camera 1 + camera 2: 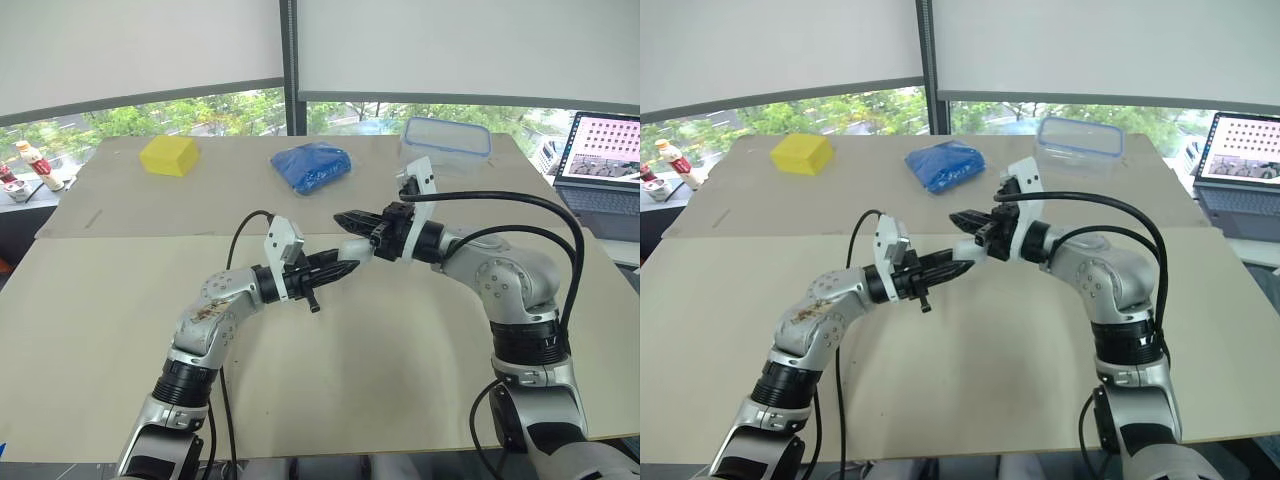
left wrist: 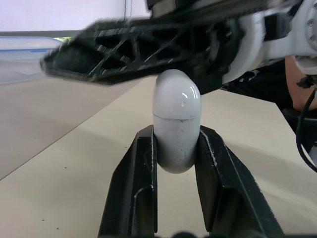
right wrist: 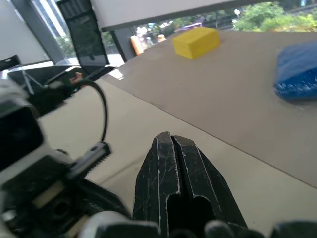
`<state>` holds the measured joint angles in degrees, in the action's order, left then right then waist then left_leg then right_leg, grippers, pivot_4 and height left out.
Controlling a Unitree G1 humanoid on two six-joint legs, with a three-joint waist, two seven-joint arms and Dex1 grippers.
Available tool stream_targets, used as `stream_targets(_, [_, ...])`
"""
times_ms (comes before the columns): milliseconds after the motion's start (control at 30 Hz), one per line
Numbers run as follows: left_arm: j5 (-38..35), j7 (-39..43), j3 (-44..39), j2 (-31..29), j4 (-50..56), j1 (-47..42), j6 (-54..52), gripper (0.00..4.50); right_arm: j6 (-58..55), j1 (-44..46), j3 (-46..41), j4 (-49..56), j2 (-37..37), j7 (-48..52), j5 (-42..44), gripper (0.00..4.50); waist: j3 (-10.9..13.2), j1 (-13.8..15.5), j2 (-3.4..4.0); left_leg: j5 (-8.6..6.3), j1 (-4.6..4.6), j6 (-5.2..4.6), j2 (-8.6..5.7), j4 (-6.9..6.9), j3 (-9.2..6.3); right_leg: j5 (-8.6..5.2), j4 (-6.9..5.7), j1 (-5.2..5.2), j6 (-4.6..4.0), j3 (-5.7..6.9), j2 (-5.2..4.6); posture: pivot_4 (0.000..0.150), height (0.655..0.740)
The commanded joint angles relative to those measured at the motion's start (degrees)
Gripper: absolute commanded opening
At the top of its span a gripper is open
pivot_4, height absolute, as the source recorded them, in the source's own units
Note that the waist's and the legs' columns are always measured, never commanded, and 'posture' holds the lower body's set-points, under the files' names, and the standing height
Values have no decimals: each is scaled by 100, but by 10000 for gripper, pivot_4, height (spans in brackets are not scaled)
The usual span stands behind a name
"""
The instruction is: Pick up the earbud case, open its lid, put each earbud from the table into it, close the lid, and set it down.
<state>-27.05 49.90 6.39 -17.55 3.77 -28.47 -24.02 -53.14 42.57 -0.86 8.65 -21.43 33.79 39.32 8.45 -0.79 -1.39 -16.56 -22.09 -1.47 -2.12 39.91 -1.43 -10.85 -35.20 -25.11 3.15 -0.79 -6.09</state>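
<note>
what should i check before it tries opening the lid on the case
1. case clamped in left jaws: ok, gripped low on both sides
2. case lifted off the table: ok
3. lid open: not ok, seam looks closed
4. right jaws at the lid: ok, shut, lying across its top
5. earbuds located on the table: cannot tell

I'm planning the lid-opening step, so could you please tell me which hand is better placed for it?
Right. The left hand grips the case low down, its lid shut; the right hand, shut and holding nothing, lies right over that lid.
</note>
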Motion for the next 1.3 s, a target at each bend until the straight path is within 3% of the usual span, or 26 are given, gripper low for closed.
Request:
stream_targets(33, [-3, -21, -63, 7, 113, -64, 76, 5474, -115, -44, -145, 415, -47, 50, 234, 313, 0, 2, 0, 0, 0, 0, 0, 0, 0, 0, 0, 0, 0, 0, 0, 1500, 7400])
stream_targets(267, [-51, 49, -34, -15, 72, -117, 35, 5474, 136, -485, 446, 790, -437, 36, -420, 313, 0, 5, 0, 0, -1, 0, -5, 0, 1, 0, 0, 0, 0, 0, -2, 1500, 7400])
stream_targets(467, [30, 91, 17, -211, -158, -267, -210, 5474, 1256, -550, 126, 743, -365, 8, -881, 313, 0, -2, 0, 1, 0, 1, -6, 0, 2, 0, 4, -2, 0, -1, 0, 1500, 7400])
stream_targets(500, [79, 98, 54, -276, -276, -310, -314, 5474, 1315, -624, 44, 800, -449, 160, -811, 5991, 0, -1, 0, 1, 0, 1, -6, 0, 2, 0, 4, -2, 0, -1, 0, 1500, 7400])
stream_targets(667, [-151, -263, -149, -236, -1016, -582, -1364, 5474, 1810, -1250, 49, 1083, -1253, 1292, -823, 22357, 0, 47, -1, -3, 2, -6, -10, 2, -2, 0, 4, 13, 2, 6, 0, 1500, 7400])
stream_targets(867, [-420, -1435, -943, 324, -2010, -1023, -2693, 5474, 2677, -1940, 237, 904, -1833, 2076, -1273, 43605, 2, -2, -4, -6, 3, -12, -8, 18, 0, -1, 11, 14, 4, 6, 1, 1500, 7400])
stream_targets(1067, [-399, -1914, -1140, 552, -2186, -970, -3311, 5474, 3036, -2051, 262, 487, -1708, 2137, -1497, 44412, 2, -5, -3, -1, 10, -3, -5, 11, 3, -1, 9, 12, 3, -1, 2, 1500, 7400])
stream_targets(1133, [-227, -1864, -1000, 445, -2087, -862, -3145, 16186, 3024, -1956, 188, 336, -1598, 2049, -1499, 45000, 2, 6, -3, -1, 12, -2, -4, 11, 2, -1, 9, 13, 3, -1, 0, 1500, 7400])
stream_targets(1300, [-184, -1836, -1066, 140, -1813, -568, -3112, 38097, 3130, -1879, 127, 148, -1572, 2091, -1547, 45000, 1, -5, -2, 1, 16, 2, 1, 10, 2, 0, 9, 13, 2, -5, -2, 1500, 7400])
